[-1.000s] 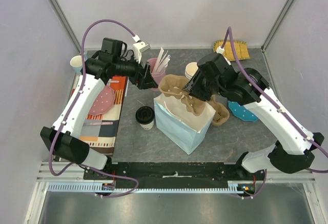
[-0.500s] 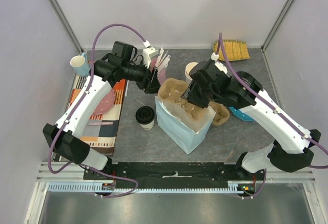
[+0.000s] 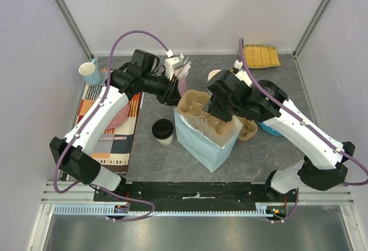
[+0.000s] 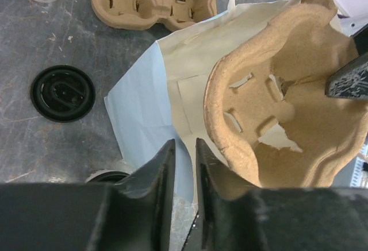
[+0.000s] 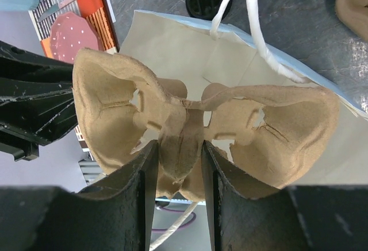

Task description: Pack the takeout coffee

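cup carrier [image 5: 287, 124] in right tool [image 5: 178, 154], bag [image 3: 201, 147] below

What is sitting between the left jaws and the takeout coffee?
Nothing: the top view shows only bare grey tabletop between the left gripper's jaws, at the paper bag's rim, and the takeout coffee.

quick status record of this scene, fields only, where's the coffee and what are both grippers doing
takeout coffee: lidded, standing left of the paper bag, not packed
paper bag: open, upright
cup carrier: partly in bag mouth
right gripper: shut on cup carrier's middle ridge
left gripper: jaws narrow at bag rim, grip unclear
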Action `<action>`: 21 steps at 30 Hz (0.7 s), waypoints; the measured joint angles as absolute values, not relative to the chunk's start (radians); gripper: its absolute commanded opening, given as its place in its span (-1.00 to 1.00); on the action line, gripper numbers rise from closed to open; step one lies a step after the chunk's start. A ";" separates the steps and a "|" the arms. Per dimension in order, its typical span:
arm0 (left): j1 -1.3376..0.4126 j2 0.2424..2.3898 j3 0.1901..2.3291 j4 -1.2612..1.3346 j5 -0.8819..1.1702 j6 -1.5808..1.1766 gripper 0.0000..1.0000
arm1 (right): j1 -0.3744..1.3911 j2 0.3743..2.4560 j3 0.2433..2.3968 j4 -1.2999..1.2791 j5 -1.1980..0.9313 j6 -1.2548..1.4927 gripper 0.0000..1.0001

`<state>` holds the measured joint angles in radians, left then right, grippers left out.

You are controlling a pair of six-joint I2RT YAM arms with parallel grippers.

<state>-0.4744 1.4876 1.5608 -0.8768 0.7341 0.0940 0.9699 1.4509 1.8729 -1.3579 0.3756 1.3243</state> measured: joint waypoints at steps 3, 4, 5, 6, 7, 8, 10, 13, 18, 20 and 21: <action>-0.481 1.488 1.556 -0.868 0.732 0.087 -0.95 | 0.971 1.454 1.873 -1.357 0.375 1.329 -0.16; -0.483 1.488 1.554 -0.865 0.733 0.083 -0.96 | 0.971 1.454 1.872 -1.356 0.375 1.332 -0.15; -0.484 1.488 1.552 -0.863 0.733 0.080 -0.95 | 0.971 1.455 1.872 -1.356 0.374 1.333 -0.15; -0.484 1.488 1.551 -0.860 0.733 0.078 -0.95 | 0.971 1.455 1.872 -1.356 0.374 1.334 -0.16; -0.485 1.488 1.549 -0.858 0.733 0.075 -0.95 | 0.971 1.455 1.872 -1.356 0.375 1.335 -0.15; -0.485 1.488 1.547 -0.858 0.734 0.072 -0.95 | 0.971 1.455 1.869 -1.355 0.375 1.336 -0.15; -0.485 1.488 1.547 -0.858 0.733 0.065 -0.95 | 0.971 1.455 1.858 -1.355 0.375 1.337 -0.15; -0.485 1.487 1.547 -0.858 0.725 0.048 -0.95 | 0.971 1.465 1.840 -1.356 0.376 1.338 -0.15; -0.482 1.484 1.547 -0.858 0.702 0.004 -0.95 | 0.971 1.520 1.840 -1.362 0.401 1.316 -0.14; -0.482 1.483 1.547 -0.857 0.690 -0.014 -0.95 | 0.971 1.539 1.836 -1.363 0.410 1.311 -0.12; -0.482 1.482 1.547 -0.857 0.689 -0.022 -0.95 | 0.971 1.546 1.826 -1.361 0.410 1.307 -0.13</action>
<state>-0.4820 1.4818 1.5467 -0.8574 0.6888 -0.0223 0.9714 1.5463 1.8259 -1.3609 0.4095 1.3071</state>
